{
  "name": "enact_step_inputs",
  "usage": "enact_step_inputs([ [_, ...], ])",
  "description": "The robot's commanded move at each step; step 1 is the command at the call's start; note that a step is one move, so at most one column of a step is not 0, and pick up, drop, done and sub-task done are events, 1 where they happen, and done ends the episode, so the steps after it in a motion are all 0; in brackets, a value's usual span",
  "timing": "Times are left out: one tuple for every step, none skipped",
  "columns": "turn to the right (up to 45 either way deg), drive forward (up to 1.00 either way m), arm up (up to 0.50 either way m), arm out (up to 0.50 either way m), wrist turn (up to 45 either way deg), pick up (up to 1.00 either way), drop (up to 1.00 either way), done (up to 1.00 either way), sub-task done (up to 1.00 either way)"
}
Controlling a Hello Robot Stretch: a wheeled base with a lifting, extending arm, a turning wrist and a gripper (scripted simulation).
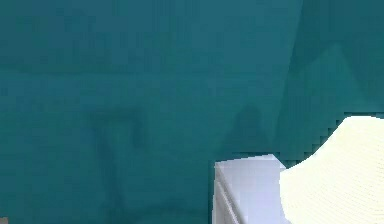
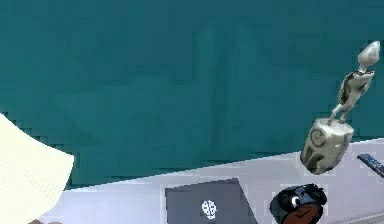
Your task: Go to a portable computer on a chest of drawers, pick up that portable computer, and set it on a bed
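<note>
**Closed portable computer [image 2: 205, 200] lying on a pale chest of drawers [image 2: 120, 198] against a teal wall [image 2: 160, 80].**

The computer is lying flat at the arm side view's bottom middle, running off the lower edge. Its dark lid is showing a white emblem too small to read. How the fingers are standing, and where the computer is lying relative to them, cannot be told. A black round object [image 2: 298, 205] is sitting just beside it at lower right, and a silver statuette [image 2: 335, 130] is standing near the back edge. Bare top is stretching left toward a cream shape [image 2: 30, 165]. In the forward view, the chest's corner is showing at lower right.
</note>
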Motion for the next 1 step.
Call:
enact_step_inputs([
  [0.0, 0.0, 0.0, 0.0, 0.0, 1.0, 0.0, 0.0, 0.0],
])
